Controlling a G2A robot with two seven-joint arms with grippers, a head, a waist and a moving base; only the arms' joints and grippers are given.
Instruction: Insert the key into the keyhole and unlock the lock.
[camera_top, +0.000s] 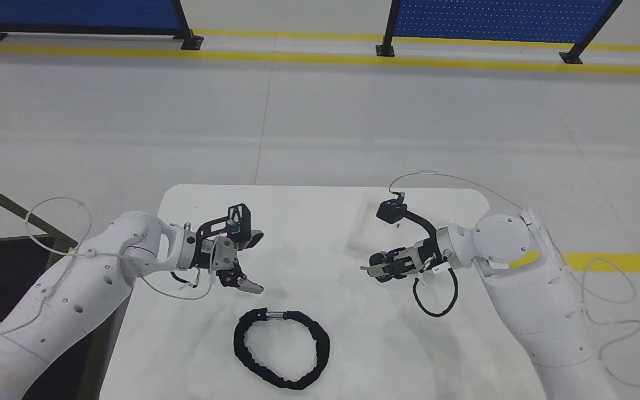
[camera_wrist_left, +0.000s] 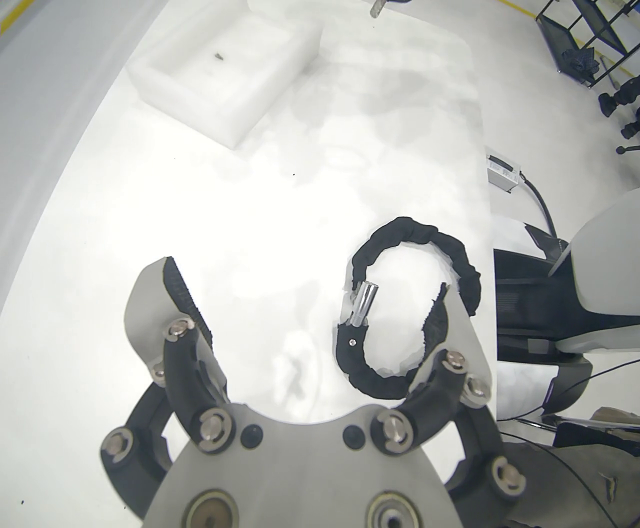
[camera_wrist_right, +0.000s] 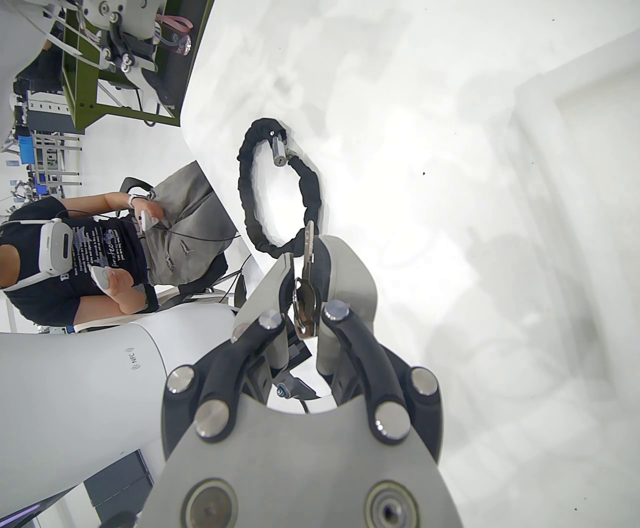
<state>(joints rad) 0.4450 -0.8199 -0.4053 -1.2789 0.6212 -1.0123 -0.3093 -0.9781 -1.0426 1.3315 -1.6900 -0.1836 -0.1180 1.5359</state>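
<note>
In the top view, a white bench with rounded corners (camera_top: 300, 215) carries a black fabric-sleeved chain lock (camera_top: 245, 345), curled into a closed loop with a short silver metal cylinder (camera_top: 272, 315) joining its ends. The loop lies flat close to the bench's near edge, a little left of the middle. The left gripper (camera_top: 250, 262) hangs over the left half of the bench, just beyond the loop, with its fingers spread wide and nothing between them. The right gripper (camera_top: 375, 268) is over the right half, well apart from the lock, pointing toward the bench's middle. A shallow white foam tray (camera_top: 365, 225) sits near the far edge, right of centre.

In the left wrist view, the left gripper (camera_wrist_left: 305, 277) shows both padded fingers splayed apart and empty. The black loop (camera_wrist_left: 410, 227) lies on the bench (camera_wrist_left: 200, 200) near its edge, partly hidden behind one finger. The silver cylinder (camera_wrist_left: 361, 305) stands between the two sleeve ends. The foam tray (camera_wrist_left: 225, 65) rests farther off, with a small dark speck in its hollow.

In the right wrist view, the right gripper (camera_wrist_right: 307, 255) is pressed together on a flat silver metal key (camera_wrist_right: 309, 240). The key's head is pinched between the pads and its blade juts out past the fingertips, aimed toward the lock. The lock (camera_wrist_right: 245, 200) lies beyond the key tip near the bench edge, its cylinder (camera_wrist_right: 278, 150) on the far side of the loop and apart from the key.
</note>
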